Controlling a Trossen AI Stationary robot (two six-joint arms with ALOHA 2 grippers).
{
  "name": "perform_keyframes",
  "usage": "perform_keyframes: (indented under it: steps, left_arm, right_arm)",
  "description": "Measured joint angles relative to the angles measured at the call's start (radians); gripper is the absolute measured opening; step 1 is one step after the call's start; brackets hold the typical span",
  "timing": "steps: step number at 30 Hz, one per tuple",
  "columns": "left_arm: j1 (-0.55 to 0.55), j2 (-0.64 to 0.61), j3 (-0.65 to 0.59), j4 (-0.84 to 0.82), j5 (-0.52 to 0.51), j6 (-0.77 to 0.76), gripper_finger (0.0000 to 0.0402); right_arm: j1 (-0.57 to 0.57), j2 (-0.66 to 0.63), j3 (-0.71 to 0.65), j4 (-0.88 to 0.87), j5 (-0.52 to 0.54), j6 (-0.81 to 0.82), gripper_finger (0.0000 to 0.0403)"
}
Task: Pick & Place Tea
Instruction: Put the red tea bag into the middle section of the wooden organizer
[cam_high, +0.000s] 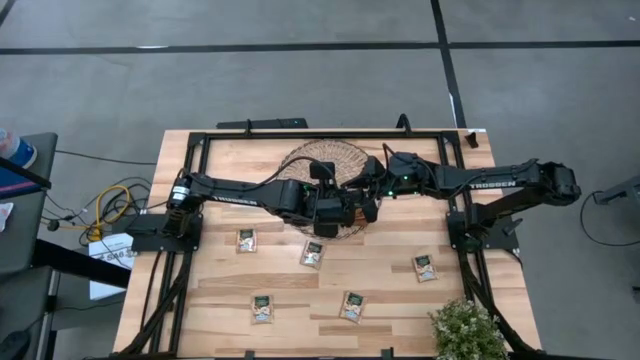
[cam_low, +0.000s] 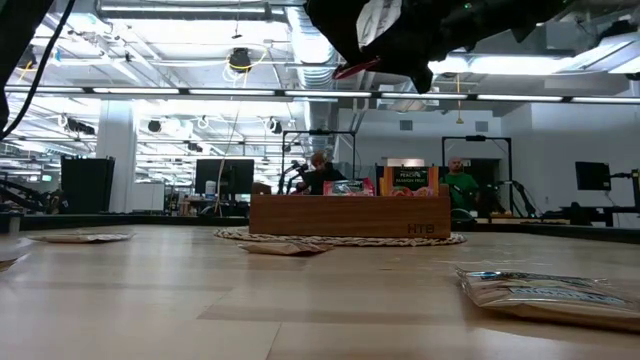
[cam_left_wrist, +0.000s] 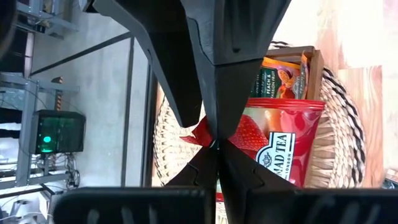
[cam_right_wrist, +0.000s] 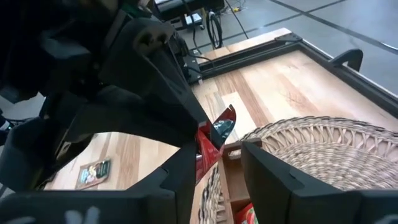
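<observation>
Handover step above wooden tray (cam_left_wrist: 314, 81) on wicker basket (cam_high: 330, 160). Left gripper (cam_left_wrist: 214, 144) jaws clamped on red tea sachet (cam_right_wrist: 221, 127). Right gripper (cam_right_wrist: 214, 165) jaws apart around sachet, not yet clamped. Next, likely: right clamps, left lets go. Five sachets (cam_high: 312, 253) lie on desk (cam_high: 380, 285).

High view straight down, low view table-level; 2 wrist views close, sharing wicker basket (cam_left_wrist: 339, 124).

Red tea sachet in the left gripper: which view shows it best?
Left wrist view: the red tea sachet fills part of the frame, its corner pinched by the left gripper. Right wrist shows a red corner, low view a red edge; high view hides it.
</observation>
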Motion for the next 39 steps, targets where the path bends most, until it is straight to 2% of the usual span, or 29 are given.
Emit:
perform_keyframes:
  steps: [6, 15, 28, 34, 39]
  left_arm:
    - [0.000, 0.000, 0.000, 0.000, 0.008, 0.000, 0.0000]
    - [0.001, 0.000, 0.000, 0.002, 0.010, 0.000, 0.0000]
    - [0.001, 0.000, 0.000, 0.003, -0.008, -0.002, 0.0004]
    - [0.001, 0.000, 0.000, 0.003, -0.024, -0.002, 0.0045]
    - [0.001, 0.000, 0.000, -0.002, -0.103, -0.002, 0.0094]
  right_arm:
    - [0.000, 0.000, 0.000, 0.000, -0.001, 0.000, 0.0089]
    - [0.000, 0.000, 0.000, -0.001, -0.011, 0.000, 0.0006]
    - [0.000, 0.000, 0.000, -0.028, -0.002, 0.006, 0.0001]
    - [0.001, 0.000, -0.001, -0.042, 0.020, 0.003, 0.0000]
    - [0.001, 0.000, -0.001, -0.071, 0.080, -0.001, 0.0000]
